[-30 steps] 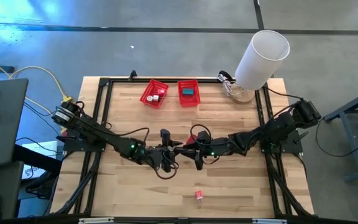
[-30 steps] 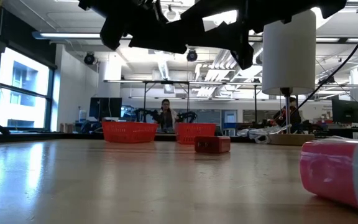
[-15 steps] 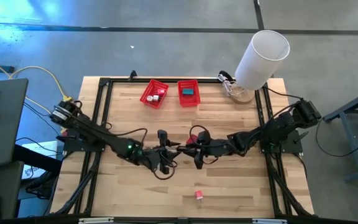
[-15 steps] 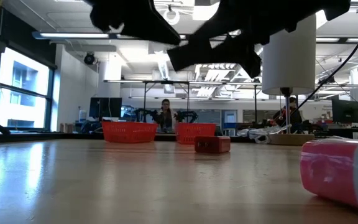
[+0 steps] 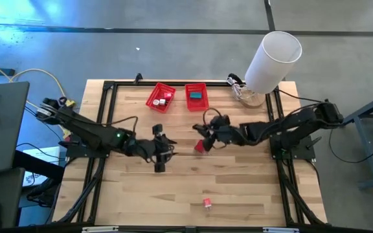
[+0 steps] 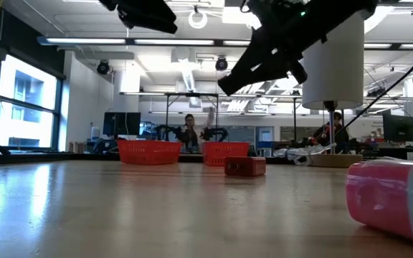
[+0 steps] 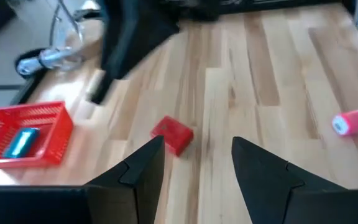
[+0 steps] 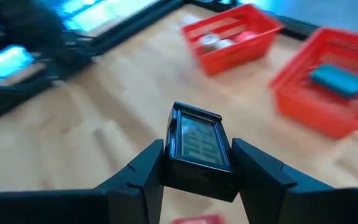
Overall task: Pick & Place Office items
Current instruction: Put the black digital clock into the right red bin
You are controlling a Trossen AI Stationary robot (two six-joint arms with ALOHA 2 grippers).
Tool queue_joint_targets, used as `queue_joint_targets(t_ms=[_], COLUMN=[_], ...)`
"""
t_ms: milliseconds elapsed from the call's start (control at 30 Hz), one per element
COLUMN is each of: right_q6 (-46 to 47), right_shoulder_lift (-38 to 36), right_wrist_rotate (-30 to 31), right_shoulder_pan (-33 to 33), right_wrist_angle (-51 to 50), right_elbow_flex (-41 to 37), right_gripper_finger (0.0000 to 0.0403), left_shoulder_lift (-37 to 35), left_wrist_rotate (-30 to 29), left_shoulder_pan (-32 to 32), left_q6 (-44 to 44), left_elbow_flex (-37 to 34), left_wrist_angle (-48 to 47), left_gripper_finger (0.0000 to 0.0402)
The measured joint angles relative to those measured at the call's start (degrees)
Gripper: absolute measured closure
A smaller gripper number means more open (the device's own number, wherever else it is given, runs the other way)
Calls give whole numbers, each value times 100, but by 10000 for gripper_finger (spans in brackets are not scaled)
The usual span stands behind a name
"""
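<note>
My right gripper (image 5: 207, 131) hovers over the table's middle, shut on a black device with a grey display on its face. A red block (image 5: 199, 146) lies flat on the table just near of it and also shows as the red block (image 7: 173, 134) ahead of my left gripper. My left gripper (image 5: 162, 151) is open and empty, left of the red block. A pink item (image 5: 207, 203) lies on its side toward the near edge. The left red basket (image 5: 160, 97) holds silvery and red pieces, the right red basket (image 5: 196, 97) a teal piece (image 8: 337, 79). My right gripper pinches the black device between its two fingers (image 8: 140, 177), one on each long side (image 8: 169, 155). The fingers slant toward the far baskets. The device is lifted clear of the table, and its far end sticks out past the fingertips.
A big white cylinder (image 5: 274, 57) stands at the far right corner, beside a tangle of cable. A black frame (image 5: 109, 87) runs along the table's edges. Bare wood lies between the grippers and the baskets and along the near edge. People sit in the room beyond.
The two grippers, close together over the table's middle a second ago, have parted. My right gripper has moved toward the far edge and the baskets. My left gripper has drawn back toward the table's left. The red block and the pink item have stayed put.
</note>
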Motion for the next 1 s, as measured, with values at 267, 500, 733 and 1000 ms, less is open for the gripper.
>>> queue_joint_targets(t_ms=[267, 500, 733, 1000], right_q6=[-688, -1224, -1522, -1513], right_shoulder_lift=[148, 776, 1743, 2616], right_wrist_rotate=[-11, -546, -1136, -1564], right_shoulder_pan=[-968, -1994, -2744, -3273], right_wrist_angle=[-830, -1144, -1154, -1355], right_elbow_flex=[720, 1343, 1938, 2303], right_gripper_finger=[253, 253, 253, 252], left_shoulder_lift=[-187, -174, -174, -174], left_wrist_rotate=[996, 1634, 1784, 1780], left_shoulder_pan=[608, 961, 1000, 989], left_q6=[-316, -863, -957, -991], left_elbow_flex=[0, 0, 0, 0], left_wrist_angle=[-626, -969, -1014, -1031], left_gripper_finger=[222, 222, 222, 222])
